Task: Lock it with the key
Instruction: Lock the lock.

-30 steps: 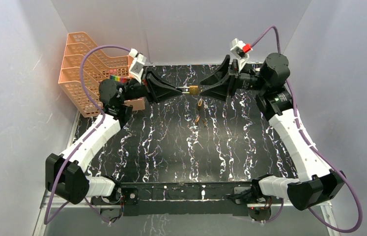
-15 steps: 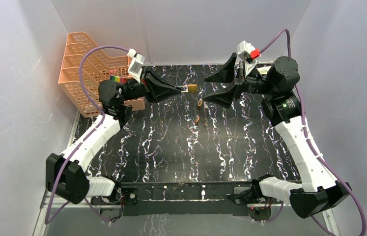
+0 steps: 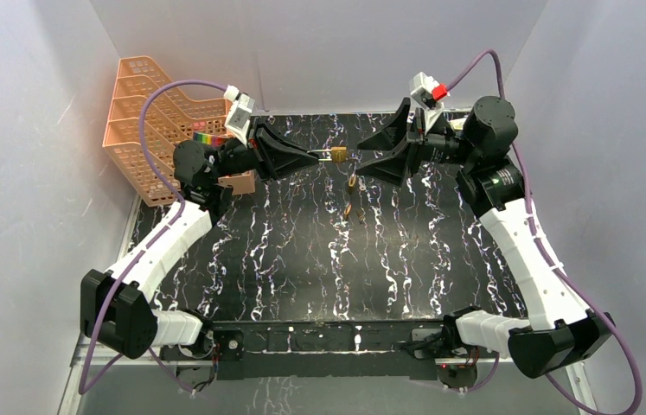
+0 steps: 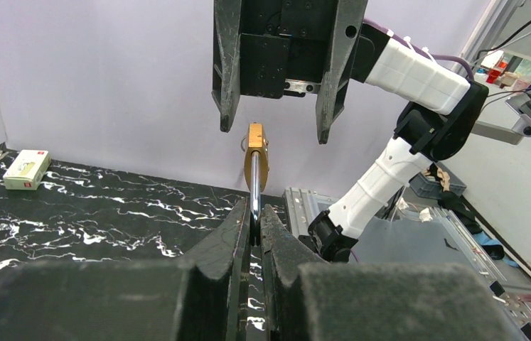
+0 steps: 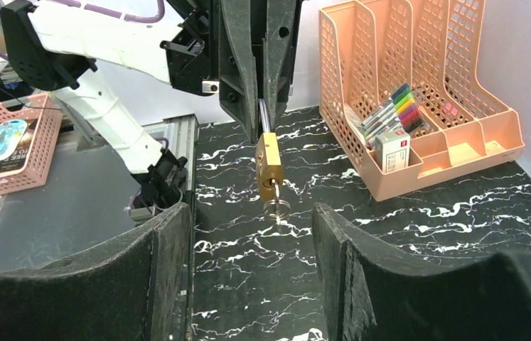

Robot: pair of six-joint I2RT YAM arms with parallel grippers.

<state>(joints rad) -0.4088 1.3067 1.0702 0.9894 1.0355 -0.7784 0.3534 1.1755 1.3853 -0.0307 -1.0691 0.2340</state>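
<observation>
Top view: padlock (image 3: 338,154) is held in the air over the rear centre of the black marbled table (image 3: 302,259), between the two grippers. Left gripper (image 3: 317,157) is clamped on the steel shackle (image 4: 254,200), fingers pressed together on it. The brass body is pointed away from the left wrist, toward the right arm. Right gripper (image 3: 360,156) is seen with jaws standing well apart, aimed at the free end of the padlock and just beside it, not touching. In the left wrist view its two fingers are seen either side of the brass body. In the right wrist view a key ring (image 5: 277,208) is seen hanging from the keyway end of the body. How far a key is seated cannot be told. In the top view small metal pieces (image 3: 350,209) are noted below the padlock, and whether they hang or lie on the table cannot be told. An orange mesh organizer (image 5: 419,92) with coloured markers (image 5: 390,114) is noted at the far left corner.
</observation>
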